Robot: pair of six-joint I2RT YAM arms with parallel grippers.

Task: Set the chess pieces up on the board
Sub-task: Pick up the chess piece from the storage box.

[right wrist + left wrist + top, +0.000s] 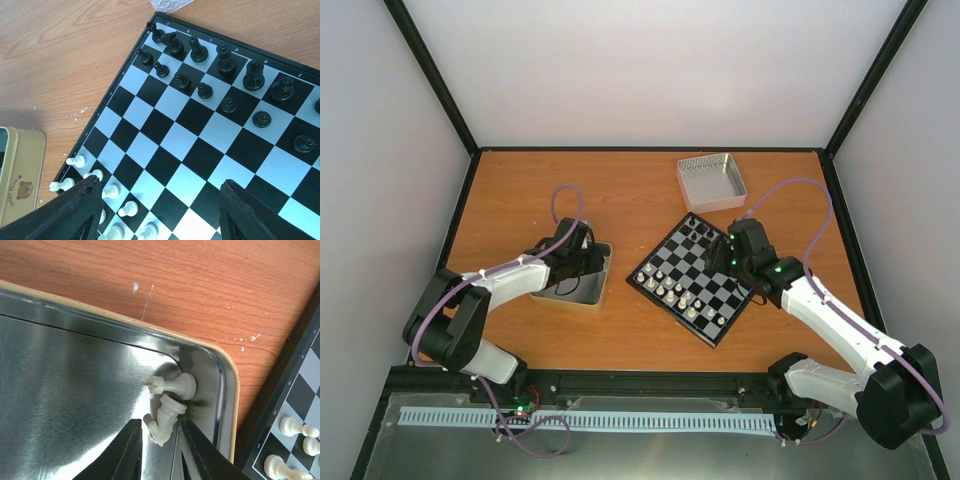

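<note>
The black-framed chessboard (695, 282) lies right of centre, also in the right wrist view (200, 150). Several cream-white chessmen (670, 285) stand along its left side (111, 191); black chessmen (225, 57) fill the far side. Two cream pieces lie toppled in the corner of a metal tin (75, 365): one with a notched top (175, 386) and a knight (165, 419). My left gripper (162, 442) is open inside the tin, its fingers on either side of the knight's head, not touching it. My right gripper (160, 215) is wide open and empty above the board's middle.
The tin (572, 292) sits left of the board, its gold outer wall with a bear label in the right wrist view (20, 177). A second silver tray (712, 181) stands at the back beyond the board. Corner of the board shows by the tin (300, 395).
</note>
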